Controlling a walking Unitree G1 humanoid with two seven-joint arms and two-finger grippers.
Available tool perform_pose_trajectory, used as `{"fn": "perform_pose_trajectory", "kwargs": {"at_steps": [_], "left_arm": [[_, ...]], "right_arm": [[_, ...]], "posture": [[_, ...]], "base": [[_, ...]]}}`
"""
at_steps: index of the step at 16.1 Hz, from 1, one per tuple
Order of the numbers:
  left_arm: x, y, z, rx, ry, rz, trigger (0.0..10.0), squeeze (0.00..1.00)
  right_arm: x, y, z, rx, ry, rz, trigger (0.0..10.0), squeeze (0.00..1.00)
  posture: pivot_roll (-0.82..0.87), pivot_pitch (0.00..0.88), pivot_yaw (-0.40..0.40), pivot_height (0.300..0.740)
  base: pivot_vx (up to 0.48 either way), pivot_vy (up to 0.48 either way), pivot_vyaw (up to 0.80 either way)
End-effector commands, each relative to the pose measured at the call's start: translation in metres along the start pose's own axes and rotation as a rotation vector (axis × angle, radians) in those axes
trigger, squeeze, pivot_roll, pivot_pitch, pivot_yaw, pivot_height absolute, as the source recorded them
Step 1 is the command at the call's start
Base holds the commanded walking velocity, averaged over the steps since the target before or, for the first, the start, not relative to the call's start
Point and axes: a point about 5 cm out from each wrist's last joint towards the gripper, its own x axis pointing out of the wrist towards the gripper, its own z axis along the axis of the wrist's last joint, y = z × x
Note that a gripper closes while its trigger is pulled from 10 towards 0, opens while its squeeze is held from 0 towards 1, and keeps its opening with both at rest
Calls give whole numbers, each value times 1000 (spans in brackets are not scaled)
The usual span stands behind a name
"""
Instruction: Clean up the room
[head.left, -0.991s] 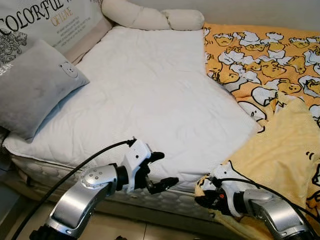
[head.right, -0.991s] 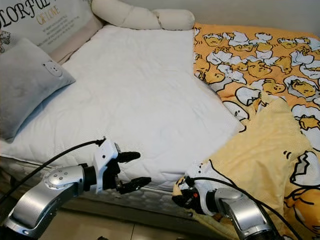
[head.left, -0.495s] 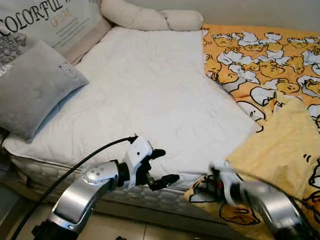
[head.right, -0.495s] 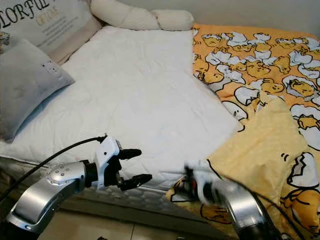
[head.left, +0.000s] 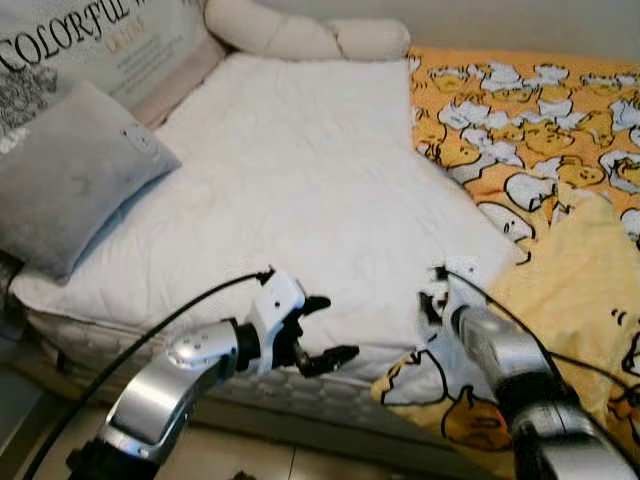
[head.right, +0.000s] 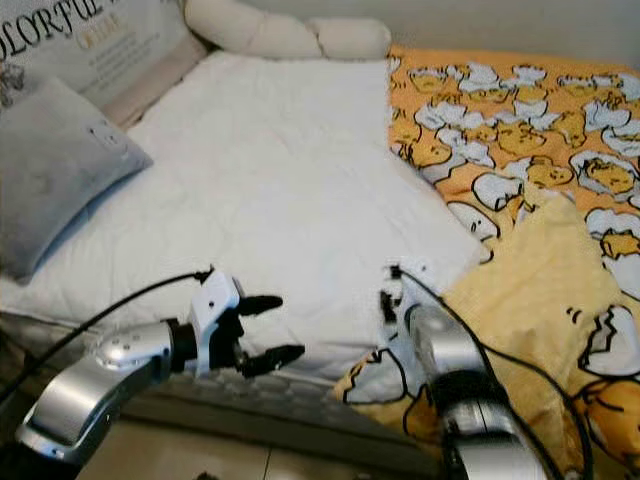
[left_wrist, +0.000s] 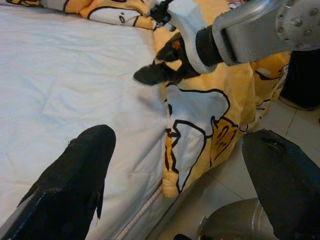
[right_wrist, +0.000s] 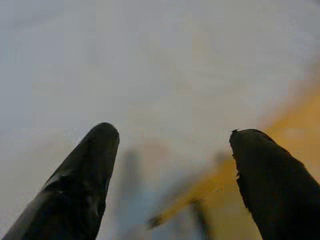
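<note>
Right gripper sits at the front edge of the bed, jaws apart and empty, right by the yellow duck blanket bunched on the bed's right side. Left gripper hovers near the mattress edge, jaws open too

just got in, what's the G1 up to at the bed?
It is tidying the bed. The right claw is at the folded-back edge of the yellow duck-print blanket near the foot corner of the white mattress, fingers apart with no cloth between them. The left claw hovers open over the mattress's front edge, holding nothing. A grey pillow lies on the left side.
</note>
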Motion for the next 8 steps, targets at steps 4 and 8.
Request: {"fn": "perform_pose_trajectory", "kwargs": {"at_steps": [4,8], "left_arm": [[-9,0,2,20,11,32,10000,0],[-11,-5,2,10,16,24,10000,0]], "right_arm": [[6,-6,5,-13,52,-213,10000,0],[7,-9,-10,103,128,-290,10000,0]], "posture": [[14,0,19,740],[27,0,18,740]], "base": [[0,0,0],[0,0,0]]}}
